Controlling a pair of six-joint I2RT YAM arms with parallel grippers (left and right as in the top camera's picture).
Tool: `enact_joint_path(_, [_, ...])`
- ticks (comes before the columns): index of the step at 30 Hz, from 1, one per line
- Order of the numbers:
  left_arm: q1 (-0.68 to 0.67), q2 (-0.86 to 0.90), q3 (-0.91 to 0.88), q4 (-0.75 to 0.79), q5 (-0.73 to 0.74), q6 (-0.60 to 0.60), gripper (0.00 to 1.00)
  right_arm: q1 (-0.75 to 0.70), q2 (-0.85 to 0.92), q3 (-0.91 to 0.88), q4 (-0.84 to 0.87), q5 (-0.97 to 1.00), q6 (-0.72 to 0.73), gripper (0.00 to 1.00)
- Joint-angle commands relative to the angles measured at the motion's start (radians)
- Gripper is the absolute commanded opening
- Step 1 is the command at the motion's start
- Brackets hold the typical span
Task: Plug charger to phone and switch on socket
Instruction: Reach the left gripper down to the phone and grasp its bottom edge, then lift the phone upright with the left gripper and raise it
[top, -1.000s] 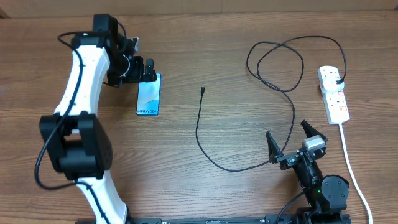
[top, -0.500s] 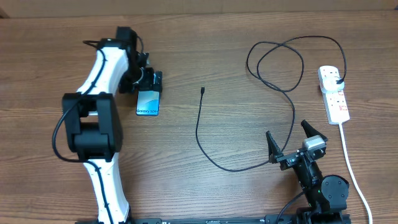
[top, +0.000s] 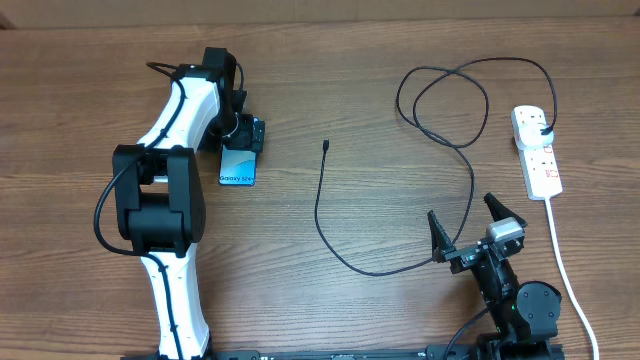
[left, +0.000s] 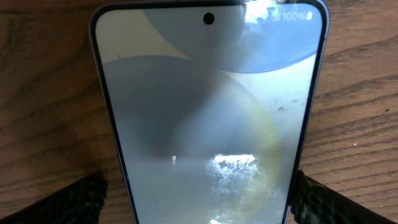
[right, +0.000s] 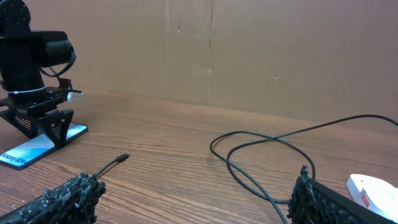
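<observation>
I've got the left gripper (top: 245, 133) wide astride the phone (left: 205, 112), gripping nothing — right gripper (top: 468, 228) spread, empty, beside the charger (top: 317, 210).

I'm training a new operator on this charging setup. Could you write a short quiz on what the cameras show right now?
1. True or false: the charger's tip is already in the phone.
2. Fill in: the charger's plug sits in the white ___.
3. What does the left gripper straddle? A the phone; B the tip; C the plug.

Key
1. False: the tip lies apart from the phone.
2. socket
3. A
</observation>
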Motion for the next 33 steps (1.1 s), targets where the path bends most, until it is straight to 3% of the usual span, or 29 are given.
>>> enact_joint_path(1, [-0.018, 0.016, 0.018, -0.005, -0.038, -0.023, 0.96, 0.006, -0.012, -0.011, 0.006, -0.005, 0.005, 1.00])
enact_joint_path(11, [-0.040, 0.016, 0.011, -0.023, -0.082, -0.105, 0.94, 0.006, -0.012, -0.011, 0.006, -0.005, 0.004, 1.00])
enact_joint_path(27, [-0.040, 0.016, -0.044, -0.010, -0.049, -0.107, 0.87, 0.006, -0.012, -0.011, 0.006, -0.005, 0.005, 1.00])
enact_joint_path(33, [-0.040, 0.016, -0.051, -0.008, -0.049, -0.113, 0.76, 0.006, -0.012, -0.011, 0.006, -0.005, 0.005, 1.00])
